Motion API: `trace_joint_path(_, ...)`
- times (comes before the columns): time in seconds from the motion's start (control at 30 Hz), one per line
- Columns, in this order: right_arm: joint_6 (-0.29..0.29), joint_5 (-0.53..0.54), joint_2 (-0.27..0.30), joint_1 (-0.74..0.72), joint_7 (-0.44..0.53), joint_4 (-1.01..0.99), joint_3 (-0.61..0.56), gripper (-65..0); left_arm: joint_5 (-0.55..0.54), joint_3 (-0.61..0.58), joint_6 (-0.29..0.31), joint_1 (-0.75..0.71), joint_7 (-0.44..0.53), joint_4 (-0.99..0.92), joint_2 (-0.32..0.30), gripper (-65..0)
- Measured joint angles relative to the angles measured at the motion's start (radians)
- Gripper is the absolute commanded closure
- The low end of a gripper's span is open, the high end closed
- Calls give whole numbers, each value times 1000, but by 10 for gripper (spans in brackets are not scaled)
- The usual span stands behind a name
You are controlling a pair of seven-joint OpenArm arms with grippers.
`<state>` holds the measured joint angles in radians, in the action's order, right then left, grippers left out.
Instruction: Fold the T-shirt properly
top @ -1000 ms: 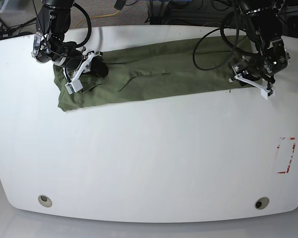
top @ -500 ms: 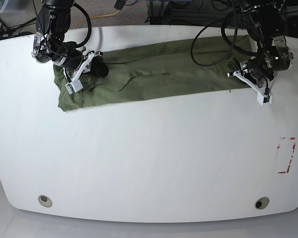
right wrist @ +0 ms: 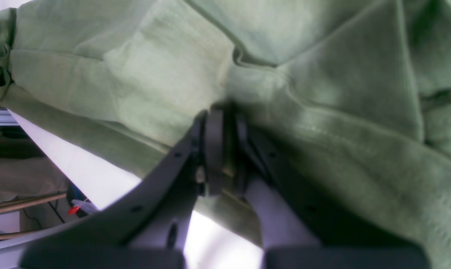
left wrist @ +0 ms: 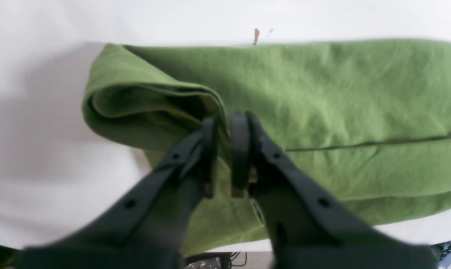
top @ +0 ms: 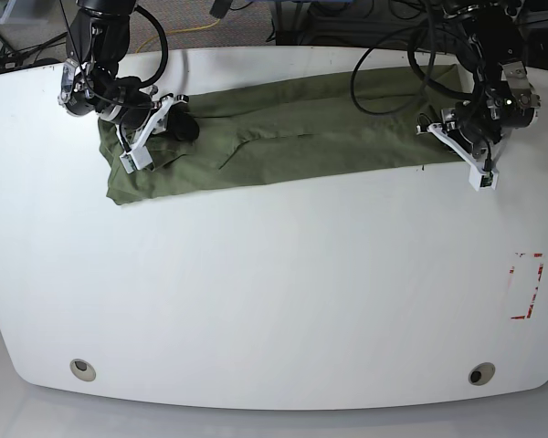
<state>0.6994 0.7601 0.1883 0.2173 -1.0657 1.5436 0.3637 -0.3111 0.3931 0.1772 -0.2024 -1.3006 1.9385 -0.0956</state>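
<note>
One long band of olive-green cloth, the T-shirt (top: 283,137), lies folded lengthwise along the far part of the white surface (top: 274,292), its long axis running from side to side of the base view and tilting slightly, the end under the right arm nearer the camera than the end under the left arm. Its near edge is fairly straight; creases and a seam line cross the middle. No brand, label or readable writing shows on the fabric. At the end on that view's left, the right gripper (right wrist: 221,157) is clenched on a fold of the T-shirt (right wrist: 322,93), cloth pinched between its dark fingers, with the hem stitching showing close by. At the other end, the left gripper (left wrist: 225,153) is above the rolled corner of the T-shirt (left wrist: 322,93), with no fabric between its nearly closed fingers, and that corner curls over itself just above the surface (left wrist: 31,149). A small brown speck (left wrist: 256,35) marks the surface beyond the cloth. Near the surface's edge on the base view's right sits a red dashed rectangle (top: 527,286), well apart from the shirt, and two round holes (top: 83,369) lie along the near edge. Black cables (top: 393,64) loop over the shirt's far end by the left arm.
</note>
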Motion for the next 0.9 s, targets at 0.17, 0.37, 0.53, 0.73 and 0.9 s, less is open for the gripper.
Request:
trace_joint_path(0.17, 0, 0, 0, 0, 0, 0, 0, -35, -6, 74, 0, 2, 0, 0, 2, -274)
trace_joint_path(0.37, 0, 0, 0, 0, 0, 0, -1, -35, -4, 147, 4, 3, 0, 0, -1, -469)
trace_joint_path(0.53, 0, 0, 0, 0, 0, 0, -2, -35, -3, 158, 4, 3, 0, 0, 1, -482)
trace_joint_path(0.73, 0, 0, 0, 0, 0, 0, -2, -35, -3, 162, 7, 2, 3, -37, 13, -482)
trace_joint_path(0.9, 0, 0, 0, 0, 0, 0, -2, -35, -3, 162, 77, 3, 4, -76, 29, -481)
